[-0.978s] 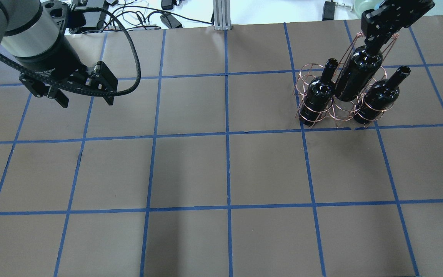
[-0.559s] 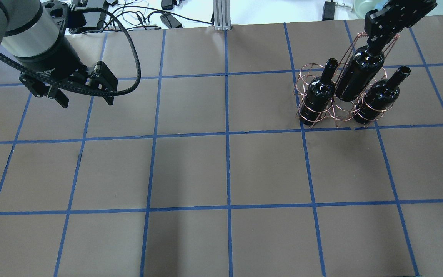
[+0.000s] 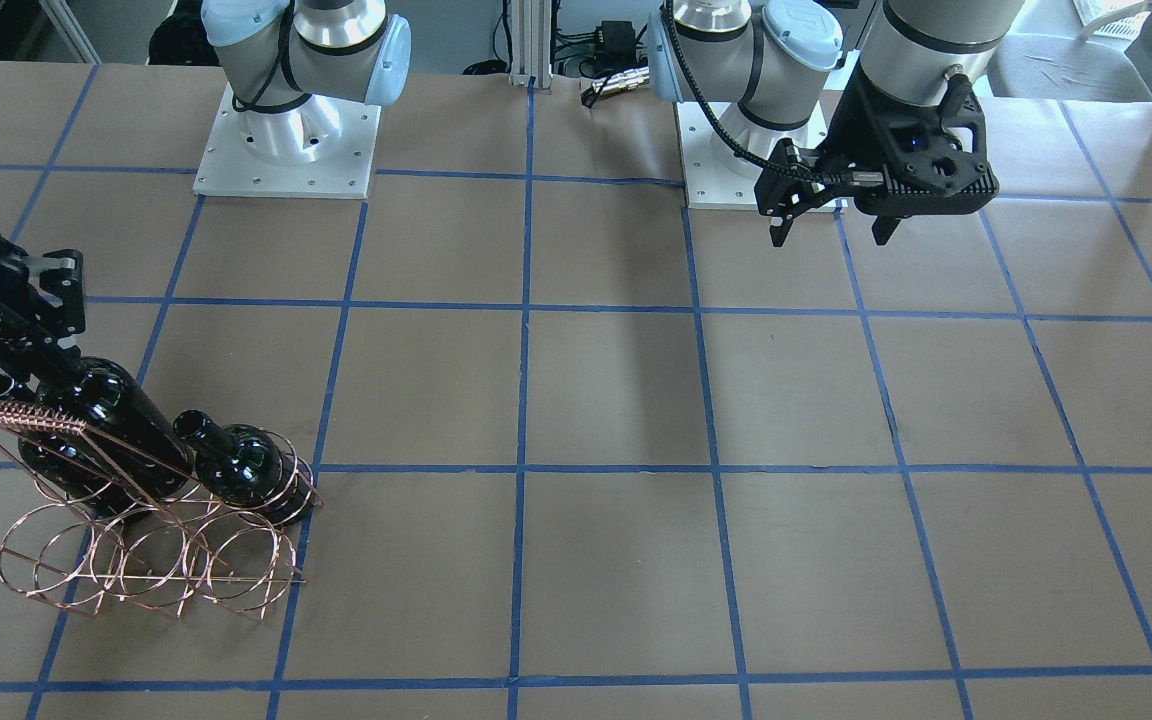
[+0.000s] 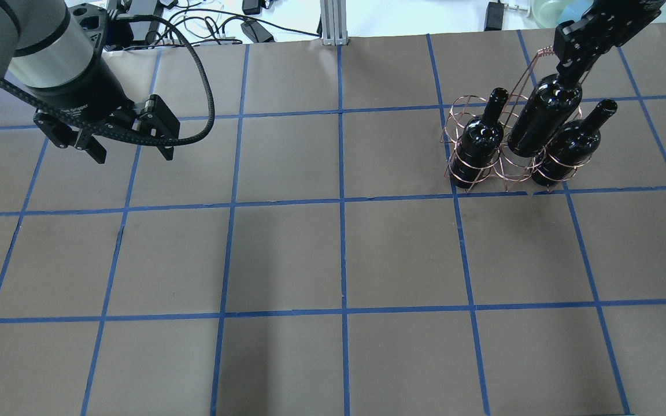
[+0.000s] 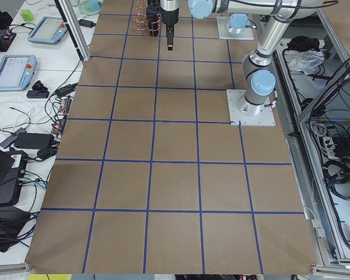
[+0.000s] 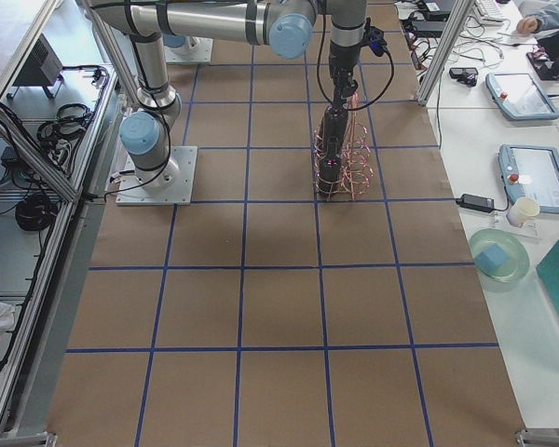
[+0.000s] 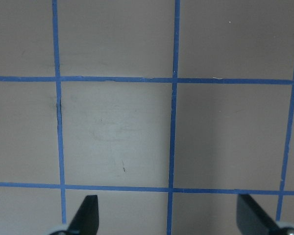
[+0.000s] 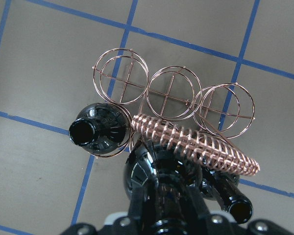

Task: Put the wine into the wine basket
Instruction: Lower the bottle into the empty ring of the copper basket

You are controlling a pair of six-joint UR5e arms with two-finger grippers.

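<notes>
My right gripper is shut on the neck of a glossy black wine bottle. It holds the bottle tilted, with the base down in the middle of the copper wire wine basket. Two more black bottles stand in the basket, one on the left and one on the right. In the right wrist view the held bottle sits under the coiled handle, between the other two. The far row of rings holds no bottle. My left gripper is open and empty, far to the left.
The brown paper table top carries a grid of blue tape. Cables and a power brick lie beyond the far edge. The left wrist view shows only paper and tape below the open fingertips.
My right gripper has barely moved with the bottle, which sits in the basket about as before. The left arm shifted slightly.
</notes>
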